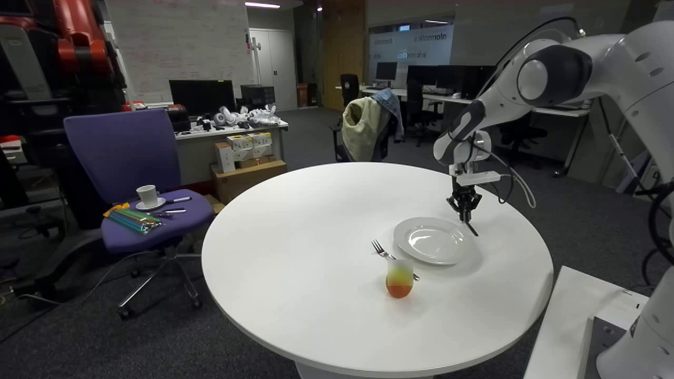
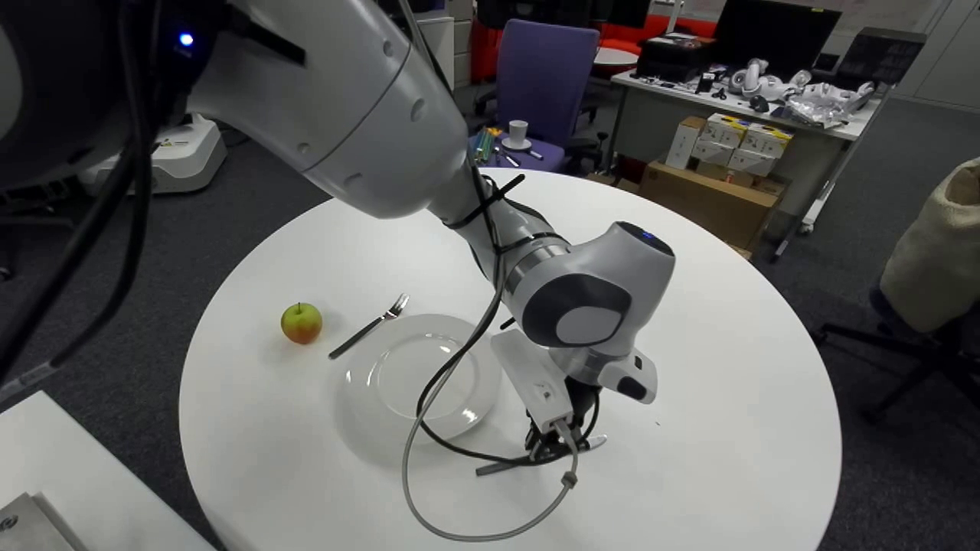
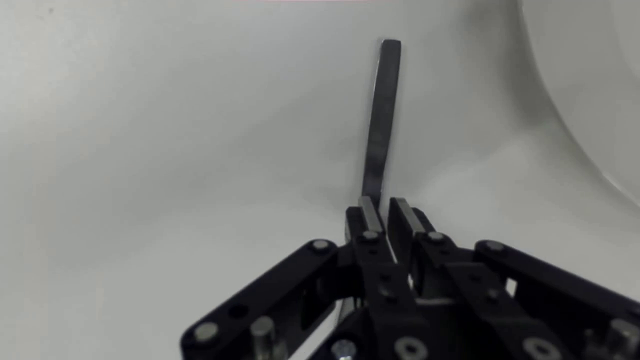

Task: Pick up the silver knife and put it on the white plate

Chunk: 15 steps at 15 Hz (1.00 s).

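Silver knife point(image 3: 384, 100) is seen right at the tips of the gripper point(image 3: 382, 202), beside the white plate point(image 1: 429, 234). Only a slim gap is shown between the fingers point(image 3: 406, 215), and whether the knife's pinched honestly can't be told. Across the plate a fork point(image 2: 367, 330) and apple point(image 2: 302, 324) are parked on the table point(image 1: 295, 252).

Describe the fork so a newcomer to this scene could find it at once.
On the round white table sits a white plate. Between it and the apple lies the fork; its tines set it apart from the silver knife by the gripper.
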Motion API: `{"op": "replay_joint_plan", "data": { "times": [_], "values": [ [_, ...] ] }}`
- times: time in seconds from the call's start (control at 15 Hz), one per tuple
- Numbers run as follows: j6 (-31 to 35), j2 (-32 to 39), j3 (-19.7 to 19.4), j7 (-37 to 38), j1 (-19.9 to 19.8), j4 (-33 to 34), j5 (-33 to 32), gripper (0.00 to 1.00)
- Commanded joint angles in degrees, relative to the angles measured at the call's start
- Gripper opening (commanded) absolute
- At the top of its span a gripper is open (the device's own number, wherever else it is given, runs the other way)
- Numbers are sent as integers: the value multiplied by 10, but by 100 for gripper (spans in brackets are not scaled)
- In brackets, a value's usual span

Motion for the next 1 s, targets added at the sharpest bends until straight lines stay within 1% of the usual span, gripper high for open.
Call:
{"op": "replay_joint_plan", "data": {
  "times": [0.0, 0.07, 0.47, 0.53, 0.73, 0.93],
  "values": [
    [-28, 15, -2, 4, -4, 29, 11, 47],
    [-29, 16, -2, 4, -4, 31, 11, 55],
    [-23, 15, -4, 5, -2, 28, 9, 98],
    [-24, 15, -3, 4, -2, 29, 9, 100],
    [-22, 13, -5, 8, -1, 26, 9, 100],
    [-3, 11, -11, 34, 3, 17, 13, 100]
  ]
}}
